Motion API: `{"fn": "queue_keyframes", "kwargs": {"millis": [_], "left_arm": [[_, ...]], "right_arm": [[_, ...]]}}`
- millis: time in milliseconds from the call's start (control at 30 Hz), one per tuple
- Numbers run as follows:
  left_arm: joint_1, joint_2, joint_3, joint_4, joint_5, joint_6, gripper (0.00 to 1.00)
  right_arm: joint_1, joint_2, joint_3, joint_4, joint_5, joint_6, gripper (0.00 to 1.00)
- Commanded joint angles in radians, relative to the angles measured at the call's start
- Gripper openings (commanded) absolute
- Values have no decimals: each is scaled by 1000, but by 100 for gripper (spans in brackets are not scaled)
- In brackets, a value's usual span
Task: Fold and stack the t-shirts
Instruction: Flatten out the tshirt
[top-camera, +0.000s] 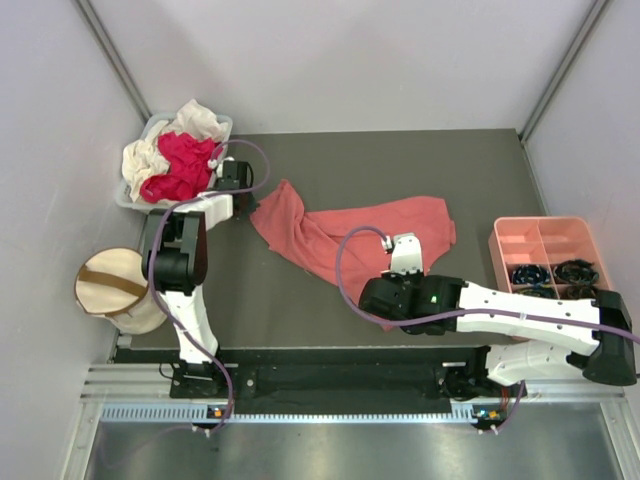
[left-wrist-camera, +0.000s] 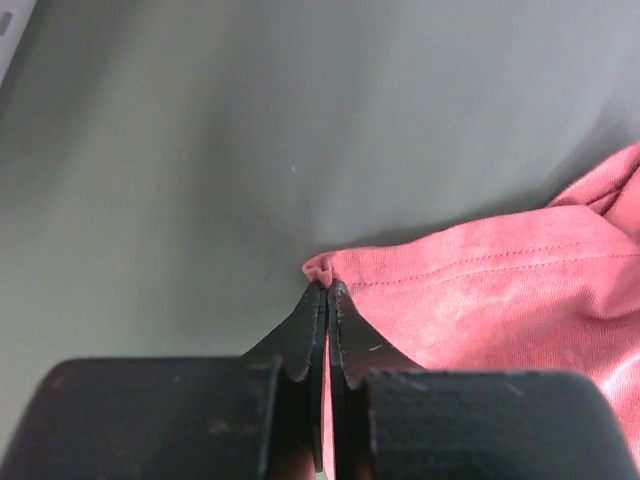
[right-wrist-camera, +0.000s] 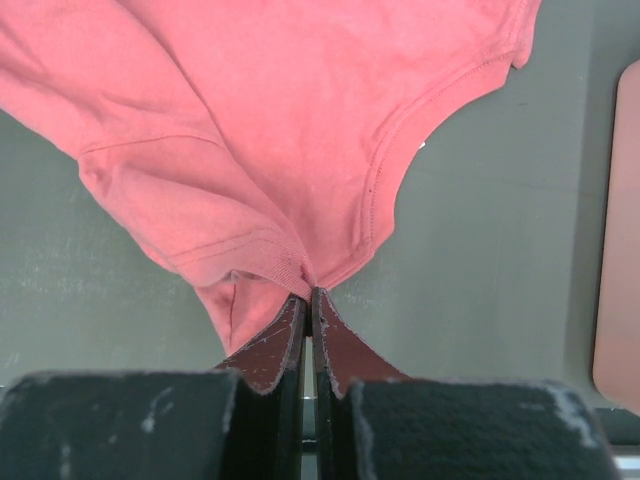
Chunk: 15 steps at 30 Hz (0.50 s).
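Salmon-pink t-shirt (top-camera: 310, 240) lies crumpled mid-frame on the bench (top-camera: 420, 165). The left end effector (left-wrist-camera: 326, 292) pinches its left corner, and the right end effector (right-wrist-camera: 308, 300) pinches its lower edge.

Bare tabletop (top-camera: 400, 165) runs the whole far side behind the salmon-pink shirt (top-camera: 340, 235), and another open strip lies on its near side, between the two arms. The far left corner is crowded: a grey basket (top-camera: 225, 124) heaped with a magenta-red shirt (top-camera: 180, 170) and a cream-white shirt (top-camera: 200, 120) stands just beside the left gripper (left-wrist-camera: 327, 290). A cream fabric bin (top-camera: 110, 290) sits beyond the near left edge. At right, a pink tray (top-camera: 515, 242) blocks the edge, leaving a narrow bare gap to the shirt, while the right arm (top-camera: 520, 310) lies across the near right corner.
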Motion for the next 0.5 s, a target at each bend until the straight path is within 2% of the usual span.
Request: {"fn": "queue_keyframes", "kwargs": {"millis": [0, 200, 333, 467], "left_arm": [[7, 35, 4, -26, 27, 3, 0], [7, -106, -24, -58, 50, -3, 0], [7, -289, -33, -97, 76, -2, 0], [7, -439, -42, -150, 121, -2, 0]], "right_arm": [[-15, -27, -8, -19, 27, 25, 0], [-48, -76, 64, -152, 133, 71, 0], [-108, -169, 113, -148, 168, -37, 0], [-160, -250, 152, -74, 182, -179, 0]]}}
